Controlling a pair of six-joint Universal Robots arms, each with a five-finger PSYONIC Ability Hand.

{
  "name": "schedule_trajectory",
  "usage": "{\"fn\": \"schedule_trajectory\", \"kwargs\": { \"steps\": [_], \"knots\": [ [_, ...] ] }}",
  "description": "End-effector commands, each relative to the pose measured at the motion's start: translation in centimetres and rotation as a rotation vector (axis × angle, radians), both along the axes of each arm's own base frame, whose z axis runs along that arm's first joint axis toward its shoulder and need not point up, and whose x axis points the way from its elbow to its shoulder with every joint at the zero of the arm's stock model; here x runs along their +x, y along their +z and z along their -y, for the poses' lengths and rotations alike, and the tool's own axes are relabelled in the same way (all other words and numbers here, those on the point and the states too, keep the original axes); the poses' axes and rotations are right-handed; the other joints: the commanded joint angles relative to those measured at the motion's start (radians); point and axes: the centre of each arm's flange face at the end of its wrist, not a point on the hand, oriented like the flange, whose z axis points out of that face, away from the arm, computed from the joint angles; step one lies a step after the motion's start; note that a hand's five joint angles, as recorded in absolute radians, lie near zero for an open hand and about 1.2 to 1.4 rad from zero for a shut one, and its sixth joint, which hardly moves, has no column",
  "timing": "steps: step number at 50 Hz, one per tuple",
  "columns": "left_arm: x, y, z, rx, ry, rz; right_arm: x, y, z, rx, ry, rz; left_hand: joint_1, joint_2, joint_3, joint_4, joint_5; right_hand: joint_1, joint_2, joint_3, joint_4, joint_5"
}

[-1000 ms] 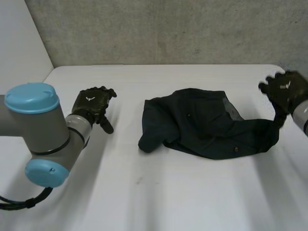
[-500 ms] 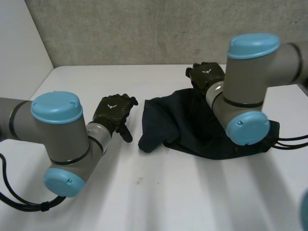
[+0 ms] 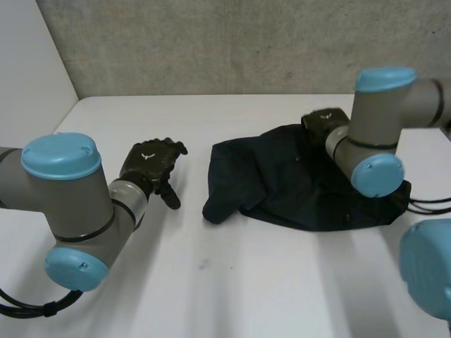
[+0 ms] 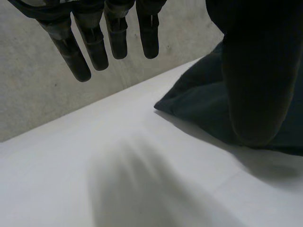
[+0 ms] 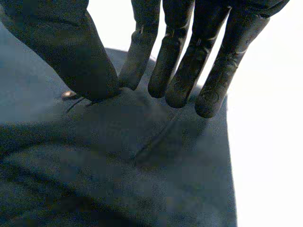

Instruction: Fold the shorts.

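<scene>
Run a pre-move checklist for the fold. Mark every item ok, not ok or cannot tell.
1. Dark navy cloth shorts spread flat on the white table: not ok, they lie crumpled with folds.
2. Right hand in contact with the shorts: ok, its straight fingertips rest on the cloth at the far edge.
3. Right hand gripping cloth: not ok, no fold is pinched yet.
4. Left hand on the shorts: not ok, it hangs open above bare table, apart from them.
5. Table between left hand and shorts free of other things: ok.
</scene>
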Motion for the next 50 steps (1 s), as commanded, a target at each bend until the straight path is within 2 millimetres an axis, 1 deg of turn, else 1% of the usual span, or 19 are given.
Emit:
{"fn": "schedule_trajectory", "kwargs": {
  "steps": [1, 4, 8, 13, 16, 17, 18, 19, 20, 24, 26, 33, 39, 42, 44, 47, 48, 49, 50],
  "knots": [
    [0.1, 2.4, 0.9, -0.077, 0.012, -0.039, -0.2, 9.9, -4.1, -0.204, 0.133, -0.083, 0.009, 0.046, 0.032, 0.044, 0.054, 0.424, 0.225, 0.219, 0.208, 0.27],
    [0.0, 3.6, 1.6, -0.115, 0.02, -0.059, 0.0, 12.0, -5.9, -0.263, 0.178, -0.098, 0.009, 0.046, 0.032, 0.044, 0.054, 0.424, 0.225, 0.219, 0.208, 0.27],
    [-0.2, 4.7, 2.3, -0.153, 0.016, -0.073, 1.7, 14.6, -10.9, -0.354, 0.296, -0.082, -0.011, 0.025, 0.012, 0.024, 0.034, 0.424, 0.225, 0.219, 0.208, 0.27],
    [-0.6, 5.6, 3.2, -0.186, 0.013, -0.089, 1.5, 15.6, -14.1, -0.376, 0.332, -0.074, -0.023, 0.013, 0.0, 0.012, 0.022, 0.424, 0.225, 0.219, 0.208, 0.27],
    [-1.1, 4.2, 4.0, -0.166, 0.012, -0.078, 0.7, 15.8, -14.5, -0.374, 0.308, -0.064, -0.02, 0.016, 0.003, 0.015, 0.025, 0.424, 0.225, 0.219, 0.208, 0.27],
    [-1.2, 3.9, 4.1, -0.159, 0.015, -0.075, 0.5, 15.8, -14.3, -0.375, 0.296, -0.063, -0.017, 0.019, 0.006, 0.018, 0.028, 0.276, 0.077, 0.071, 0.061, 0.123],
    [-1.3, 3.1, 4.2, -0.138, 0.017, -0.069, 0.5, 15.8, -14.1, -0.377, 0.291, -0.059, -0.014, 0.022, 0.009, 0.021, 0.031, -0.013, -0.212, -0.218, -0.228, -0.167],
    [-1.5, 2.3, 3.9, -0.116, 0.008, -0.059, 0.7, 14.7, -13.4, -0.36, 0.266, -0.063, -0.008, 0.028, 0.015, 0.027, 0.037, -0.681, -0.88, -0.886, -0.896, -0.835],
    [-1.6, 1.9, 3.5, -0.102, 0.003, -0.052, 1.0, 13.3, -12.4, -0.325, 0.235, -0.069, -0.003, 0.034, 0.021, 0.032, 0.043, -0.798, -0.997, -1.003, -1.013, -0.952],
    [-1.8, 0.4, 1.6, -0.04, -0.018, -0.028, 1.1, 9.2, -9.9, -0.202, 0.147, -0.073, 0.006, 0.043, 0.03, 0.041, 0.052, -0.798, -0.997, -1.003, -1.013, -0.952],
    [-2.0, 0.3, -0.1, -0.001, -0.035, -0.027, 0.0, 6.8, -8.7, -0.095, 0.092, -0.075, 0.006, 0.043, 0.03, 0.041, 0.052, -0.798, -0.997, -1.003, -1.013, -0.952],
    [-3.2, -0.3, -4.5, 0.104, -0.08, 0.006, -1.8, 3.3, -9.3, 0.085, 0.089, -0.12, 0.003, 0.04, 0.027, 0.038, 0.049, -0.798, -0.997, -1.003, -1.013, -0.952],
    [-4.1, -0.8, -4.7, 0.104, -0.102, 0.031, -3.0, 1.0, -10.1, 0.094, 0.136, -0.286, 0.027, 0.063, 0.05, 0.062, 0.072, -0.798, -0.997, -1.003, -1.013, -0.952],
    [-4.7, -2.5, -4.4, 0.131, -0.11, 0.063, -3.5, 0.2, -10.3, 0.095, 0.14, -0.348, 0.074, 0.11, 0.097, 0.109, 0.119, -0.798, -0.997, -1.003, -1.013, -0.952],
    [-5.1, -3.2, -4.4, 0.139, -0.12, 0.08, -4.3, -0.2, -10.0, 0.085, 0.118, -0.382, 0.144, 0.18, 0.167, 0.179, 0.189, -0.499, -0.698, -0.704, -0.714, -0.653],
    [-5.9, -4.3, -4.2, 0.137, -0.134, 0.104, -4.9, 0.4, -9.4, 0.042, 0.098, -0.384, 0.545, 0.582, 0.568, 0.58, 0.59, 0.09, -0.109, -0.115, -0.125, -0.064],
    [-6.1, -4.4, -4.1, 0.132, -0.131, 0.11, -5.0, 0.5, -9.3, 0.032, 0.095, -0.381, 0.703, 0.74, 0.727, 0.738, 0.749, 0.206, 0.007, 0.001, -0.009, 0.052],
    [-6.1, -4.8, -3.7, 0.119, -0.103, 0.129, -5.0, 0.6, -9.3, 0.025, 0.095, -0.377, 1.016, 1.052, 1.039, 1.051, 1.061, 0.326, 0.128, 0.122, 0.111, 0.173],
    [-5.9, -4.9, -3.4, 0.11, -0.079, 0.141, -5.0, 0.5, -9.3, 0.02, 0.098, -0.376, 1.065, 1.102, 1.088, 1.1, 1.11, 0.423, 0.224, 0.218, 0.207, 0.269]
  ]
}}
